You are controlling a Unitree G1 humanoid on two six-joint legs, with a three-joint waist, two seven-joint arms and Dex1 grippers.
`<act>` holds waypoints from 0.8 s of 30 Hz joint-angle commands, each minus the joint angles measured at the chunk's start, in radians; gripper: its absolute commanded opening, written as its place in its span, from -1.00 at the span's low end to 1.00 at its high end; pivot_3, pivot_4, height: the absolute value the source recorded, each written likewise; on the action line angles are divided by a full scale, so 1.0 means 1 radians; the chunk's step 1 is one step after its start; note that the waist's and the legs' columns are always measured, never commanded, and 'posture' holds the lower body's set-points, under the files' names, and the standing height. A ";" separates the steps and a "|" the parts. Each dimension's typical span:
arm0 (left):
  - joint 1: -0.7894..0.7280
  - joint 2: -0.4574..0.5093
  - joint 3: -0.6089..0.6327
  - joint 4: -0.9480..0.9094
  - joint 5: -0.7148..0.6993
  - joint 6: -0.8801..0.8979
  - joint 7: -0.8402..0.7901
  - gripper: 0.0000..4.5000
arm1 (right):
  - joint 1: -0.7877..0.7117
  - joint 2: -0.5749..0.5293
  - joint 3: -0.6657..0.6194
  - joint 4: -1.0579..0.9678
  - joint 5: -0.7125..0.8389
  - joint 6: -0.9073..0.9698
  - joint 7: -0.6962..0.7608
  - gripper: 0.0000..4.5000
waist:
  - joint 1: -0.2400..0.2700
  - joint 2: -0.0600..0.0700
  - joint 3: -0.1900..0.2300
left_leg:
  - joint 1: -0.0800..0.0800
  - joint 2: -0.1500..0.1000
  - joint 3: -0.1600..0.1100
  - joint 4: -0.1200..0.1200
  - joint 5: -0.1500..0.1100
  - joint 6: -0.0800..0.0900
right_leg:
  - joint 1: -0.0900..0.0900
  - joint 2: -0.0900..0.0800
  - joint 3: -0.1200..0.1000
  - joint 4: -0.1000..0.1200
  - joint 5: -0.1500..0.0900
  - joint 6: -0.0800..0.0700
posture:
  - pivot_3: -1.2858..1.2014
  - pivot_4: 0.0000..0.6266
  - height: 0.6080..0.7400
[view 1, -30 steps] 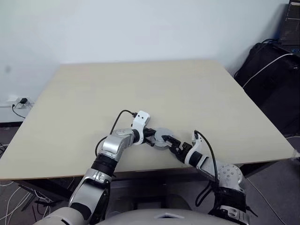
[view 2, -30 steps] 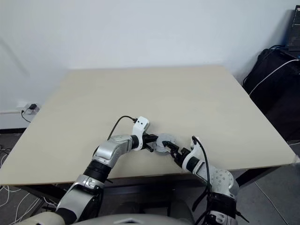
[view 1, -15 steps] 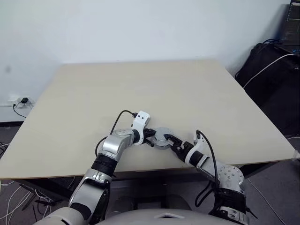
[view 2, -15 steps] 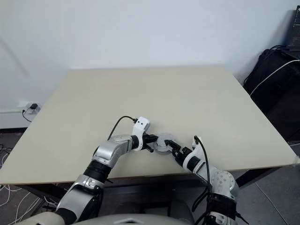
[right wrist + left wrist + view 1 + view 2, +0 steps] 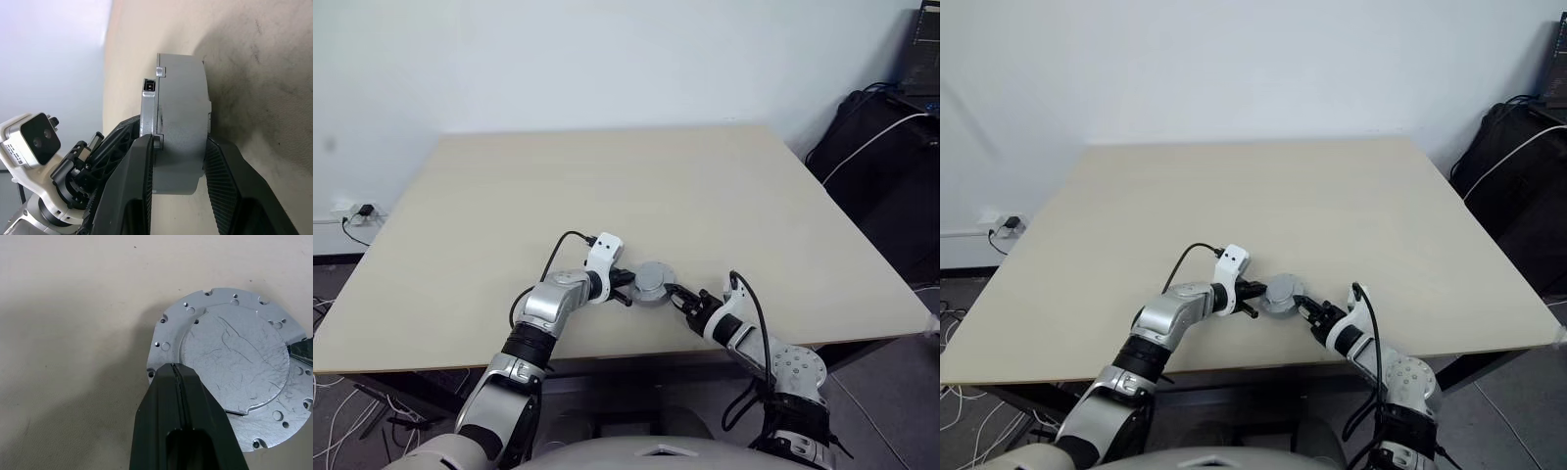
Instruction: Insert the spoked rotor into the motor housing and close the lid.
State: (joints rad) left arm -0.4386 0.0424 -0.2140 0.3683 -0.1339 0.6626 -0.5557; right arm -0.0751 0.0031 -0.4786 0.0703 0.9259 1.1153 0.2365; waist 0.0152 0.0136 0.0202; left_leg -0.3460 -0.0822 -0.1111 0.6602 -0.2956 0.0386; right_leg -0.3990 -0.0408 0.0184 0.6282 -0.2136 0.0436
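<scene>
The motor housing lies on the table near its front edge as a closed grey drum. The lid, smooth grey with a raised centre, sits on top of it. The spoked rotor is hidden. My left gripper is shut, its tip resting on the lid's rim from the left. My right gripper comes in from the right, with one finger on the lid side and one on the table side of the drum's near edge, shut on it. In the left eye view the drum sits between both grippers.
The table's front edge runs under both forearms. A black bag with cables stands on the floor to the right of the table. A wall socket is at the far left.
My right gripper's fingers have closed from wide open onto the housing's edge. The left gripper has stayed shut and in place on the lid.
</scene>
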 commanded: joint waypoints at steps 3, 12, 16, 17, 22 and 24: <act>-0.005 -0.019 -0.016 0.010 -0.007 -0.004 -0.014 -1.00 | -0.012 -0.009 0.033 -0.023 0.023 0.023 0.000 -0.47 | 0.000 0.000 0.000 | 0.000 0.000 0.000 0.000 0.000 0.000 | 0.000 0.000 0.000 0.000 0.000 0.000 | 0.03 -1.00 1.00; 0.004 -0.015 -0.017 0.004 -0.007 0.001 -0.016 -1.00 | 0.011 -0.024 0.084 -0.043 0.033 0.062 0.033 -0.47 | -0.002 0.002 -0.001 | 0.001 0.000 0.000 0.000 0.000 0.000 | 0.001 0.000 0.000 0.000 0.000 0.000 | 0.03 -1.00 1.00; 0.006 -0.014 -0.016 -0.002 -0.007 0.003 -0.016 -1.00 | 0.008 -0.023 0.086 -0.038 0.030 0.059 0.031 -0.47 | -0.003 0.002 -0.001 | 0.001 0.000 0.000 0.001 0.000 0.000 | 0.001 0.000 0.000 0.000 0.000 0.001 | 0.03 -1.00 1.00; 0.007 -0.014 -0.014 -0.004 -0.008 0.003 -0.015 -1.00 | 0.006 -0.023 0.084 -0.034 0.028 0.056 0.028 -0.47 | -0.003 0.002 -0.001 | 0.001 0.000 0.000 0.001 0.000 0.000 | 0.001 0.000 0.000 0.000 0.000 0.001 | 0.03 -1.00 1.00; 0.030 -0.025 0.027 -0.049 -0.032 -0.035 0.003 -1.00 | 0.006 -0.023 0.077 -0.031 0.028 0.048 0.025 -0.47 | -0.003 0.002 -0.001 | 0.002 0.000 0.000 0.000 0.000 0.000 | 0.001 0.000 0.000 0.000 0.000 0.001 | 0.03 -1.00 1.00; 0.053 -0.045 0.080 -0.086 -0.057 -0.078 0.034 -1.00 | 0.009 -0.019 0.071 -0.032 0.032 0.042 0.023 -0.47 | -0.004 0.002 -0.001 | 0.001 0.000 0.001 0.000 0.000 0.000 | 0.001 0.000 0.000 0.000 0.000 0.001 | 0.03 -1.00 1.00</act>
State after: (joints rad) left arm -0.3872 0.0227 -0.1633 0.3434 -0.1527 0.6251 -0.5364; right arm -0.0533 -0.0276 -0.4289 0.0589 0.9389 1.1593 0.2601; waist 0.0112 0.0156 0.0189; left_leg -0.3449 -0.0815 -0.1102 0.6603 -0.2955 0.0385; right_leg -0.3988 -0.0407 0.0190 0.6285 -0.2135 0.0441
